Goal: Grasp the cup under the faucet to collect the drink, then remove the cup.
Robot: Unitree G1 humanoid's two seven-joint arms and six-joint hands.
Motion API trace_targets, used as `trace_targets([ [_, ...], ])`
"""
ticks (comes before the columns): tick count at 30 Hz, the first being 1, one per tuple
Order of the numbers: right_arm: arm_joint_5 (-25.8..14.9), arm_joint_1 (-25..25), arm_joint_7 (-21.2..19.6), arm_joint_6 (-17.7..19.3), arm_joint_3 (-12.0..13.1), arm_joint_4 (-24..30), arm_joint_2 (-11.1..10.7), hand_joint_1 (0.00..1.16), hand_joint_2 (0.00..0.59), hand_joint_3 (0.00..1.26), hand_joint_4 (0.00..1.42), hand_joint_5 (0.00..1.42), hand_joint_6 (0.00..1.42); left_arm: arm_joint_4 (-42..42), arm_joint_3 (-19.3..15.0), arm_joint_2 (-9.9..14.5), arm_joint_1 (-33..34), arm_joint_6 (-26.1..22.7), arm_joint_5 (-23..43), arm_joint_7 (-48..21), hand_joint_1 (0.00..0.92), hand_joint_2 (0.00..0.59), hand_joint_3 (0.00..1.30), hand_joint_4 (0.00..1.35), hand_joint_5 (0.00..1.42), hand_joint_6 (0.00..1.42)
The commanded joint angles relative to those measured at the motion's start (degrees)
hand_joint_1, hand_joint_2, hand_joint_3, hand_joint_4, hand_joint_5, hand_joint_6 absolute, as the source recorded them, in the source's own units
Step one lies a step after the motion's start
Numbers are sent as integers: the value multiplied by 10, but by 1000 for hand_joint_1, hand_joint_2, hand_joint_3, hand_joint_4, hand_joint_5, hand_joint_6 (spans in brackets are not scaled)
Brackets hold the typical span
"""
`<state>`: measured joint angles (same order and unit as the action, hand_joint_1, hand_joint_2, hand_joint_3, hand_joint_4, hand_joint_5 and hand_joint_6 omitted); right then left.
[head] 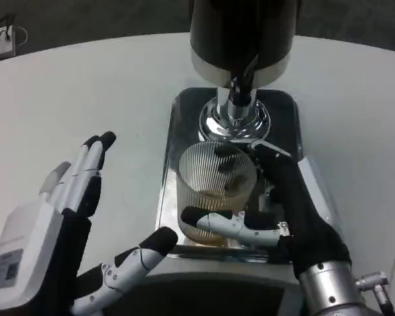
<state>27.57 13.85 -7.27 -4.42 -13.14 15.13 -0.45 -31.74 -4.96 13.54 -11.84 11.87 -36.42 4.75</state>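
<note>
cup [216,191]: ribbed clear glass with amber drink at its bottom, upright on the steel tray [178,131], just in front of the faucet [236,108] | right hand [276,210]: wrapped around the cup, fingers on both sides | left hand [66,224]: holds nothing, fingers spread, left of the tray above the table [85,99]

Dim, even overhead light; the steel tray [173,164] beside the right hand [296,210] throws bright glare; soft shadows beneath the left hand [59,230]; slightly grainy, soft focus throughout.
</note>
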Motion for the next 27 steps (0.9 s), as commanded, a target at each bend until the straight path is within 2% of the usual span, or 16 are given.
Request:
trace_targets([
  [1, -9, -21, 23, -12, 7, 60, -5, 1162, 82, 889, 1041, 1241, 1424, 5, 6, 9, -2, 0, -15, -4, 0, 99, 30, 0, 55, 12],
  [14, -36, -71, 86, -52, 52, 175, -30, 1162, 82, 898, 1051, 1241, 1424, 2, 14, 17, -10, -20, -60, -14, 0, 84, 0, 0, 32, 0],
  [20, -57, -81, 105, -75, 80, 221, -38, 1162, 82, 898, 1052, 1241, 1424, -1, 19, 19, -10, -27, -79, -17, 0, 75, 0, 0, 15, 0],
  [27, -82, -95, 129, -97, 122, 293, -59, 1162, 82, 898, 1052, 1241, 1424, -9, 23, 20, -6, -34, -106, -19, 0, 59, 0, 0, 4, 0],
])
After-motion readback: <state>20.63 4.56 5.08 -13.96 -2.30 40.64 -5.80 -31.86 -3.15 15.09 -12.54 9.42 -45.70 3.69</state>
